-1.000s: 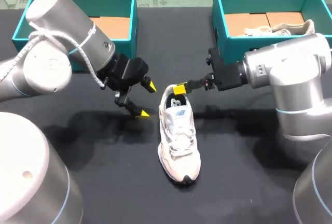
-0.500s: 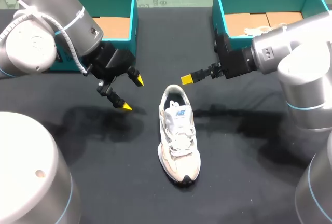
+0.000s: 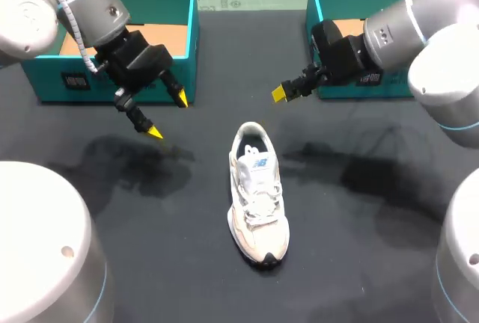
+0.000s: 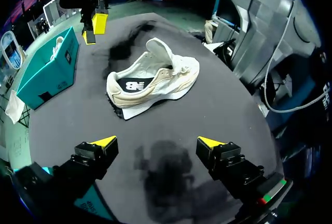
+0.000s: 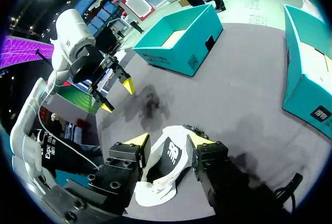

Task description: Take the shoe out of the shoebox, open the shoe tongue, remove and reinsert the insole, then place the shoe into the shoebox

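Ana: Where is the shoe [image 3: 258,192]?

Ben: It lies on its sole in the middle of the dark surface [image 3: 359,248]. Its toe points near and its heel points far. It is in no box.

Ana: Do the arms hold it?

Ben: No. The left end effector [image 3: 167,116] hangs over the surface, near the left shoebox [image 3: 45,80]. Its two fingers are wide apart with nothing in them. The right end effector [image 3: 281,93] hangs just beside the right shoebox [image 3: 318,9]. Its wrist view shows its fingers apart too, holding nothing. Both are well apart from the shoe.

Ana: So what is the step?

Ben: The dark insole [image 3: 253,146] looks flat inside the shoe. So the shoe seems ready to go into a box. That is only a guess.

Ana: How does the robot do it well?

Ben: One arm should come down on the heel end. One finger goes inside the opening and one goes outside on the wall. It should squeeze softly, because that wall looks soft and may fold. It should not pinch the insole, or the insole may slide out. Then it lifts the shoe level and gets it above the box wall before going down. The left shoebox shows a bare brown floor, so it looks like a good spot. The other arm should keep out of the way.
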Available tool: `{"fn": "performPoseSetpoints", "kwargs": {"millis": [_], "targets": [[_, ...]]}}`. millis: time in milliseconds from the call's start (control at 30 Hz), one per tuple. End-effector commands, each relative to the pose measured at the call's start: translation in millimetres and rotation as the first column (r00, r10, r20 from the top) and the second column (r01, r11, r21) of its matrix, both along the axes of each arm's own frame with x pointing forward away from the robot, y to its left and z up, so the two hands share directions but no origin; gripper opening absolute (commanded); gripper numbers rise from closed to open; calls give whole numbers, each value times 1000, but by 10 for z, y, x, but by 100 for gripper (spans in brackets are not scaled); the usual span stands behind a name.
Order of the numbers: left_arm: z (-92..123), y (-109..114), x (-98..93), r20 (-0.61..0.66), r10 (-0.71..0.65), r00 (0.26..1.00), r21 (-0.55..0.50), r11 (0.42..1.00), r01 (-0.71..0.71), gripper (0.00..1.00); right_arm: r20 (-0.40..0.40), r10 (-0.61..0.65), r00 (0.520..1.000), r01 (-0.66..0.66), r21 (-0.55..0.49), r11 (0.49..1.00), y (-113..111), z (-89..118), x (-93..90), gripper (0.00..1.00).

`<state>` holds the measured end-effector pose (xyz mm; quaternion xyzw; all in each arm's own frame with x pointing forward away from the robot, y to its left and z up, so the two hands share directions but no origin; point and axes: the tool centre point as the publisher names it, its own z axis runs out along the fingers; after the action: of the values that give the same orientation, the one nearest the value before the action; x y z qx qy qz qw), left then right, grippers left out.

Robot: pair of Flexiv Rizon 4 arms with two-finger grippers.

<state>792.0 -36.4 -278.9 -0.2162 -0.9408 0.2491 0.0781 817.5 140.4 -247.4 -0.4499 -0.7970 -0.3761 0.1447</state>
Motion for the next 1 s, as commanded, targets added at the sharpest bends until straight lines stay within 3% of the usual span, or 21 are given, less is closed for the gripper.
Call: {"fn": "performPoseSetpoints", "kwargs": {"millis": [33,167,300,367,400,567,633,1000], "targets": [[104,97,77,-23,-24,999,11,1000,24,100,-81,5,997,-22,-202,979,-35,133,5,47],[188,220,118,-32,-46,998,12,999,47,100,-100,-36,994,8,-269,963,-47,189,10,45],[295,369,169,-27,-65,998,7,998,65,100,-104,-89,991,47,-351,935,-21,238,-17,31],[337,438,209,-17,-69,997,11,998,69,100,-93,-117,989,73,-379,923,7,264,-54,17],[358,479,236,-13,-75,997,10,997,76,100,-88,-130,988,87,-384,919,21,281,-77,0],[448,616,333,-3,-125,992,23,992,125,100,-61,-223,973,174,-443,880,91,327,-199,0],[448,616,333,-3,-125,992,23,992,125,100,35,-259,965,247,-445,861,108,387,-263,0],[448,616,333,-3,-125,992,23,992,125,100,35,-259,965,247,-445,861,108,387,-263,0]]}}
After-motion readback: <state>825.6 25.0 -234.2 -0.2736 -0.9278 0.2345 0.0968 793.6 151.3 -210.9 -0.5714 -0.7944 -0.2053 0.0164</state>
